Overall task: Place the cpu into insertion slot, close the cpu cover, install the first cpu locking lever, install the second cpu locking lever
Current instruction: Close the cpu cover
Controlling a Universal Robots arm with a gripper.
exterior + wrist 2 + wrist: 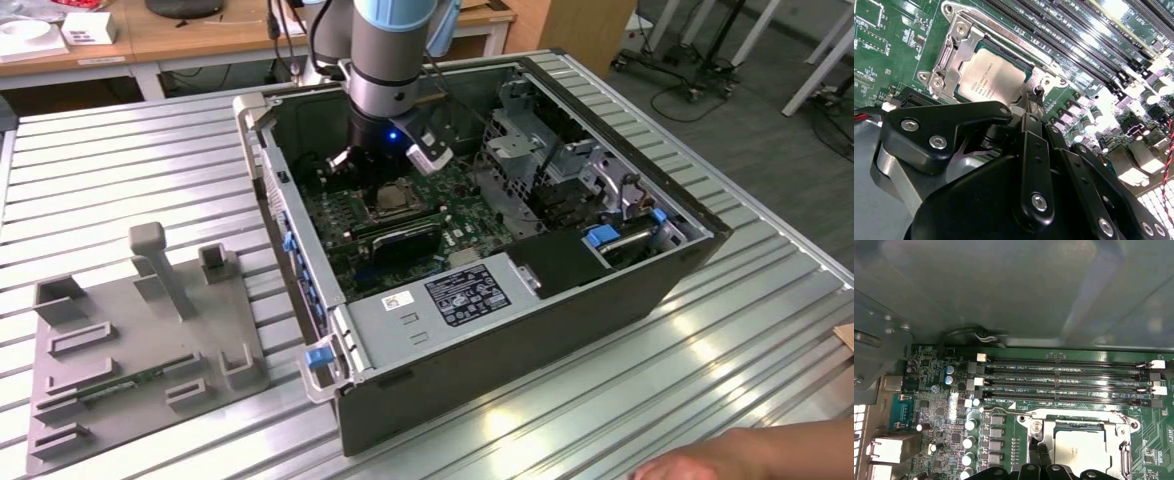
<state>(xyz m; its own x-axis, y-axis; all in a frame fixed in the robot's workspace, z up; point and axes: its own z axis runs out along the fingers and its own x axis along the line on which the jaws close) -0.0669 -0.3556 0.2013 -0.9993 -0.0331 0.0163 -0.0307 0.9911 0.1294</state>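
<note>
Reaching into the case: the pincer [1039, 454] hangs at the edge of the insertion slot [1013, 55], on the side facing the row of capacitors.
Pincer state: the two black fingertips [1033, 452] are pressed close together; I cannot tell whether anything thin sits between them.
Pincer contact: in the second wrist view the tips are just beside one corner of the insertion slot; I cannot tell whether they touch the metal.
Cpu: the cpu [991, 80] lies flat inside the insertion slot, silvery top facing up.
Cpu cover: the cpu cover [956, 50] is folded down over the insertion slot, and the chip shows through its cut-out.
Lever: a thin silvery lever rod [999, 31] runs along the side of the insertion slot nearest the memory slots.
Memory slots: long black rows just beside the insertion slot, parallel to that side.
Motherboard: the green motherboard [934, 415] surrounds the insertion slot.
Arm: in the exterior view the arm [387, 60] stands upright directly above the insertion slot.
Case: the open computer case [534, 330] encloses the board and the insertion slot.
Surface: the ribbed metal surface [134, 180] carries the case.
Fixture: a grey fixture [134, 340] lies outside the case, well apart from the insertion slot, toward the exterior view's left.
Hand: a hand [747, 455] rests outside the case, well apart from the insertion slot.
</note>
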